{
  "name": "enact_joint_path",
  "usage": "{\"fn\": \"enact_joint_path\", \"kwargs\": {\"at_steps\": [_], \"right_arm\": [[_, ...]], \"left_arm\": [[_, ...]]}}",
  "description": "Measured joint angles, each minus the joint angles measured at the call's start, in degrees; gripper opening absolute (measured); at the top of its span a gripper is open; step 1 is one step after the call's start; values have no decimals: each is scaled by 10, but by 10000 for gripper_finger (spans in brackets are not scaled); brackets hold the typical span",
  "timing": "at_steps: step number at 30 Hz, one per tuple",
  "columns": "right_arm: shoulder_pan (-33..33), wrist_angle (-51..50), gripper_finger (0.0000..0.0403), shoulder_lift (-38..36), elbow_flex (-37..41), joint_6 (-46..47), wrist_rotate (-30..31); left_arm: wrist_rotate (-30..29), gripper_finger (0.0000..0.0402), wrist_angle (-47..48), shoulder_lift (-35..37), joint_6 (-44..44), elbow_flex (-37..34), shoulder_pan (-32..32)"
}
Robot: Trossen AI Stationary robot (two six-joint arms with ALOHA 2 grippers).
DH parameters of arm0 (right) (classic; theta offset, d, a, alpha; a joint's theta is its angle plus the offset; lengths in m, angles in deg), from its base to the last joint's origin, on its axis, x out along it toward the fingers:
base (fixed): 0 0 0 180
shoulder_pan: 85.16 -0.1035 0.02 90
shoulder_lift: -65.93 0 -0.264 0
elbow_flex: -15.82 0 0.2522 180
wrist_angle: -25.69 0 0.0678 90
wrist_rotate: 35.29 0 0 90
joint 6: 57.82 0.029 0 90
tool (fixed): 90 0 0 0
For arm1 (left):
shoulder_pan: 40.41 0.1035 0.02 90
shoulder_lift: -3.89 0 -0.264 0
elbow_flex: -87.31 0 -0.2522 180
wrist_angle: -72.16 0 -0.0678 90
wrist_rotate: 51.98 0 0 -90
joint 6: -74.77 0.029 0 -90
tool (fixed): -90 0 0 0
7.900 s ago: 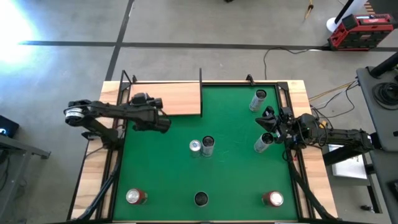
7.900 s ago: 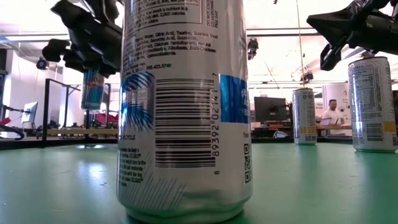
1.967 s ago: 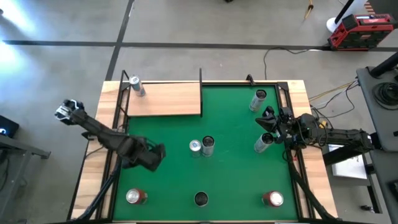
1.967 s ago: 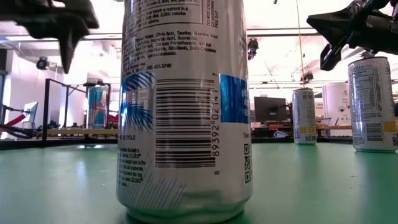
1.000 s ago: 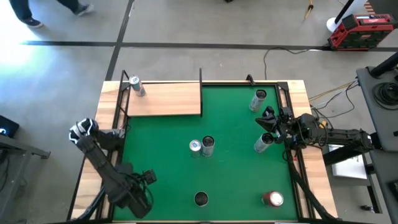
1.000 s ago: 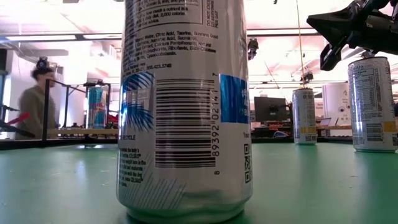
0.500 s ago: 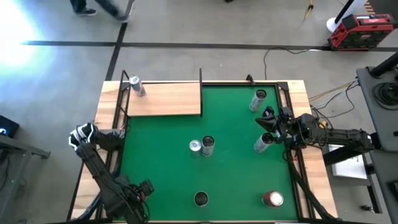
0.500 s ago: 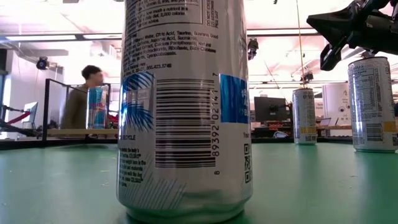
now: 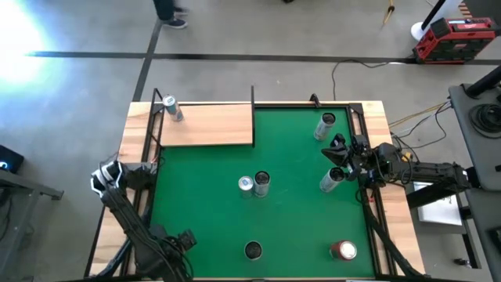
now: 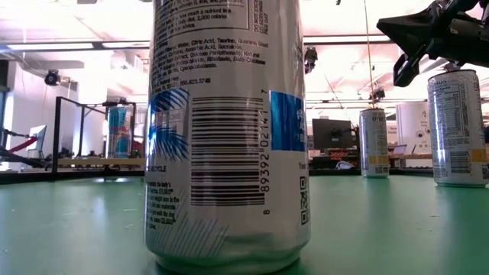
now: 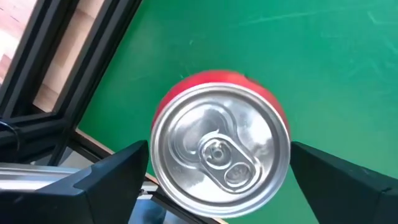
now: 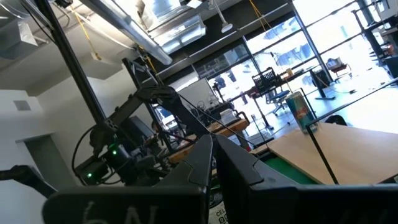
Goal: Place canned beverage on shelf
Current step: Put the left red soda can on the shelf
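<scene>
Red can (image 11: 221,152) stands upright at near-left corner of green mat (image 9: 297,164), seen from above between the left gripper's (image 11: 219,171) spread fingers (image 11: 106,177); no contact visible. Shelf (image 9: 210,125) occupies far-left corner of table (image 9: 380,117); blue can (image 9: 171,107) upright at its far-left corner. Right gripper (image 9: 338,153) clenched, empty, over mat's right edge.

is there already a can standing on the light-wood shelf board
Yes, one silver and blue can stands upright at the far left corner of the light-wood shelf board.
</scene>
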Motion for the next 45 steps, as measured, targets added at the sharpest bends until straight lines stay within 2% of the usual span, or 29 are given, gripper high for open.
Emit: {"fn": "enact_joint_path", "kwargs": {"at_steps": [11, 19, 27, 35, 45], "right_arm": [[0, 0, 13, 0, 0, 0, 0], [0, 0, 13, 0, 0, 0, 0], [0, 0, 13, 0, 0, 0, 0], [0, 0, 13, 0, 0, 0, 0], [0, 0, 13, 0, 0, 0, 0]], "left_arm": [[3, 260, -13, -24, 2, 2, 1], [2, 259, -3, -24, 2, 1, 1], [1, 285, -1, -19, 22, 1, 1], [3, 307, 51, -16, 49, 28, 3], [3, 370, 48, -16, 45, 28, 3]]}}
